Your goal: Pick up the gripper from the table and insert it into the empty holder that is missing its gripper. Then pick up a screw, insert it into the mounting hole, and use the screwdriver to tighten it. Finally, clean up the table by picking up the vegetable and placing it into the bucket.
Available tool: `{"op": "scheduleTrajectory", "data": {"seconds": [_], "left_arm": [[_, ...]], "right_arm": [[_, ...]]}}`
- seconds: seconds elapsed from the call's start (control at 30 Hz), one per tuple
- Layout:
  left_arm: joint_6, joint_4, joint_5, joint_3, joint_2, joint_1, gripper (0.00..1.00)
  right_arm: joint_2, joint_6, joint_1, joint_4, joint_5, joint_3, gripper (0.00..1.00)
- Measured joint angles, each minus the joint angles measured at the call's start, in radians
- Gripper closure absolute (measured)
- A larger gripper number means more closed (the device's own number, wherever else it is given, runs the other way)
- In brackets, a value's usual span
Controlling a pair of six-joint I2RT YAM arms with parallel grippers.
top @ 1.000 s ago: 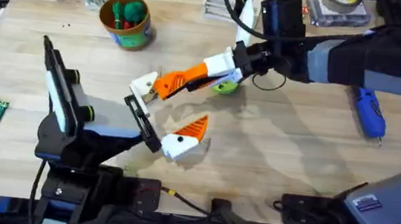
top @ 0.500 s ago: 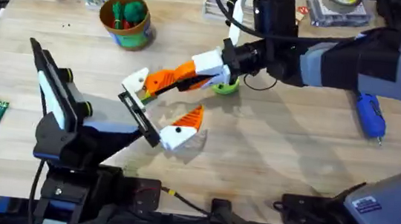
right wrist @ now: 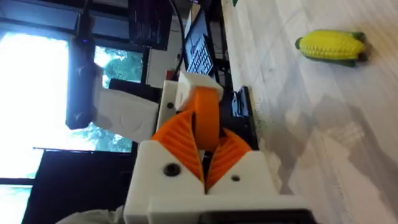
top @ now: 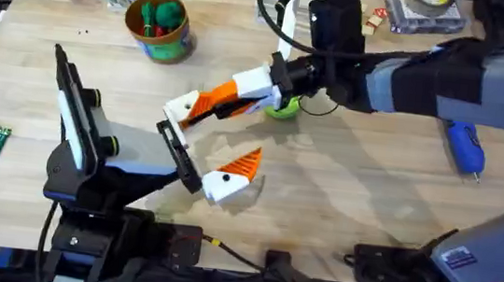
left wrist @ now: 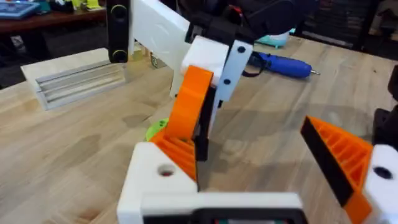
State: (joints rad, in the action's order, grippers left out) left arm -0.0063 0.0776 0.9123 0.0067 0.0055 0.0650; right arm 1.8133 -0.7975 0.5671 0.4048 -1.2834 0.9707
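At mid-table, right gripper point(top: 201, 109) clenched on the orange gripper point(top: 222, 97), at left gripper's point(top: 205, 158) empty white mount point(left wrist: 163, 176); left released.

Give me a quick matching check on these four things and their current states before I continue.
1 screwdriver
2 bucket
3 corn
4 loose orange fingertip

A holds a green toy
B clamped in the right gripper
C blue, lying on the table
D yellow, lying on the table

Pairs: 1-C, 2-A, 3-D, 4-B
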Motion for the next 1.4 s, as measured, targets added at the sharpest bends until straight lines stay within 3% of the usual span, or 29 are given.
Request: {"op": "scheduleTrajectory", "data": {"seconds": [1.13,1.23,1.4], "left_arm": [[0.006,-0.002,-0.026,0.0,0.0,-0.01,0.008],[0.006,-0.002,-0.027,0.0,0.0,-0.01,0.008],[0.01,-0.002,-0.019,0.0,0.0,-0.01,0.008]], "right_arm": [[0.0,-0.004,0.022,0.038,0.06,0.0,0.991],[0.0,-0.004,0.022,0.038,0.059,0.0,0.948],[0.0,-0.006,0.022,0.037,0.051,0.0,0.786]]}}
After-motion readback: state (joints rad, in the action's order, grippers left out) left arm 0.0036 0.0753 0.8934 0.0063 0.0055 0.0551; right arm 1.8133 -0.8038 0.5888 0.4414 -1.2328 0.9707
